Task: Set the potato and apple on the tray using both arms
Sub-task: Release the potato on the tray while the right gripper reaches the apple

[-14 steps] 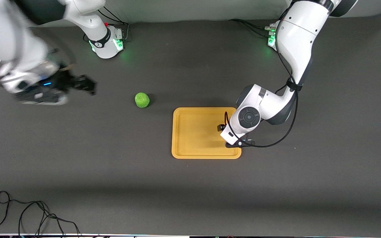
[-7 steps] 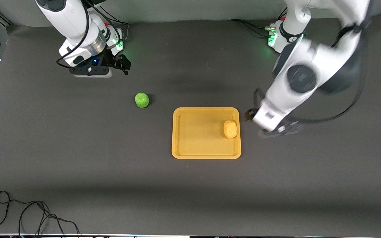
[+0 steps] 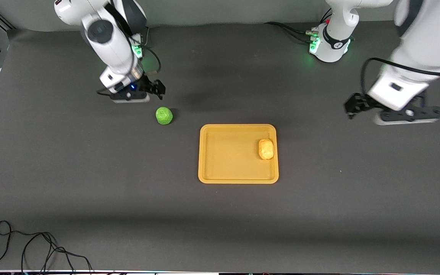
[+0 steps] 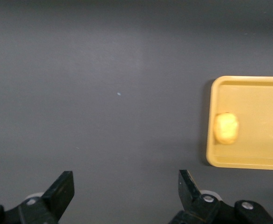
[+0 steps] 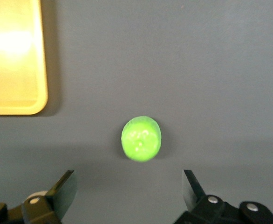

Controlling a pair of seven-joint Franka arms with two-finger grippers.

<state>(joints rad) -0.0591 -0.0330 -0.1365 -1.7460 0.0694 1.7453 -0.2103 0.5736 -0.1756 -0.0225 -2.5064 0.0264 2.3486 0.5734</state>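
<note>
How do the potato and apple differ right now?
Colour: the potato is yellow-orange, the apple bright green.
Shape: the potato is a lumpy oval, the apple round.
Place: the potato lies on the tray, at the edge toward the left arm; the apple sits on the bare table, off the tray, toward the right arm's end.
Both are similar in size, and neither is held.

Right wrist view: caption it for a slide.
Open right gripper over the table near the green apple, the tray corner beside it.

A robotics lab: two white arms bolted by green-lit bases (image 3: 329, 47) to a dark cloth-covered tabletop (image 3: 128, 183), with loose cables (image 3: 33, 248) near one corner.
</note>
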